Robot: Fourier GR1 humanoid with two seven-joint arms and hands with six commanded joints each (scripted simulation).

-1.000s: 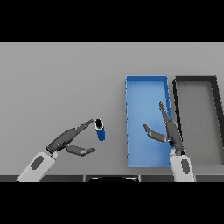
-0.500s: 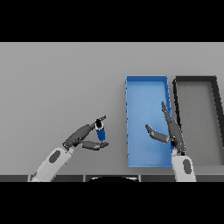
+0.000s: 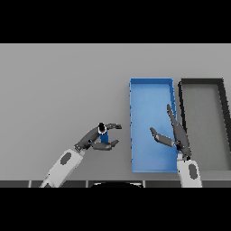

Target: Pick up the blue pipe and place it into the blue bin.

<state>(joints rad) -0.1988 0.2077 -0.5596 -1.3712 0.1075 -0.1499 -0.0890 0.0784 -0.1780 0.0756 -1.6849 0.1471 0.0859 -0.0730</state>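
I see the blue pipe (image 3: pixel 103 134) standing upright on the grey table (image 3: pixel 58 85), left of the blue bin (image 3: pixel 151 88). My left hand (image 3: pixel 97 139) wraps it, fingers curling over its top and thumb below: a grasp, I judge, ready for lifting. My right hand (image 3: pixel 173 135) hovers over the blue bin, fingers straight, holding nothing. The blue bin holds nothing; neither does the dark bin (image 3: pixel 202 82) just beside it.
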